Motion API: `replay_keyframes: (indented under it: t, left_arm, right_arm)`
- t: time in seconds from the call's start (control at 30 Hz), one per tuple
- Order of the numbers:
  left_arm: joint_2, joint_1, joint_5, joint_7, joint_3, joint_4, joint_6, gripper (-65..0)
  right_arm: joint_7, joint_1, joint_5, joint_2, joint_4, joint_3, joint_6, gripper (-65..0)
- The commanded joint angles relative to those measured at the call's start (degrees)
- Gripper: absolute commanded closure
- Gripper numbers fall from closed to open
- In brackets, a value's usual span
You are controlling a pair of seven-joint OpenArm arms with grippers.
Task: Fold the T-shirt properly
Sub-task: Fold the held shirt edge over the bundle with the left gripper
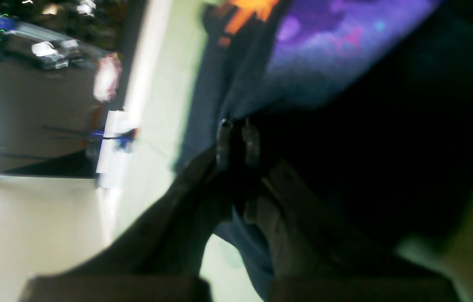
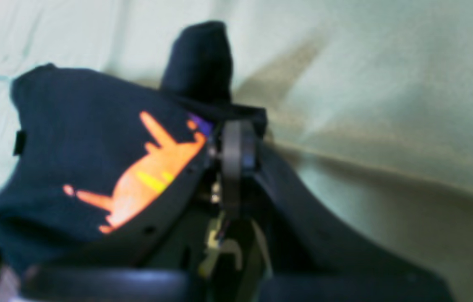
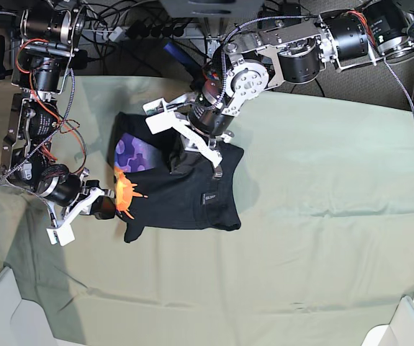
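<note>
Only the left (image 1: 238,144) hand pinches the T-shirt (image 3: 185,194).

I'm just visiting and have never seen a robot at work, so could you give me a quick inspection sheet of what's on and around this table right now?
Surface: pale green table cloth, wrinkled, covering the table.
Job's things: black T-shirt, bunched and partly folded, with its orange and purple print showing at one edge.
Clutter: nothing seen on the cloth besides the shirt.
Grippers: left gripper has its jaws shut on the T-shirt near the middle; right gripper has its jaws shut on nothing, beside the T-shirt's printed edge.
Cables: red and black wires run along the right arm; a grey cable hangs from the left arm.
Surroundings: dark floor and a power strip behind the table.
</note>
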Motion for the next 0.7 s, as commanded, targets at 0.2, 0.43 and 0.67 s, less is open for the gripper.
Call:
replay_keyframes:
  t: [0.2, 0.43, 0.67]
  left_arm:
    - [-3.8, 0.7, 0.4, -0.5, -0.2, 2.1, -1.9, 0.0]
    - [-7.7, 2.0, -0.7, -0.6, -0.2, 6.1, -5.5, 0.0]
    - [-9.7, 2.2, -2.2, -1.8, -0.2, 9.2, -7.0, 0.0]
  right_arm:
    - [1.2, 1.5, 0.9, 0.7, 0.8, 0.3, 4.6, 0.0]
    - [1.4, 1.5, 0.9, 0.7, 0.8, 0.3, 4.6, 0.0]
    - [1.4, 1.5, 0.9, 0.6, 0.8, 0.3, 4.6, 0.0]
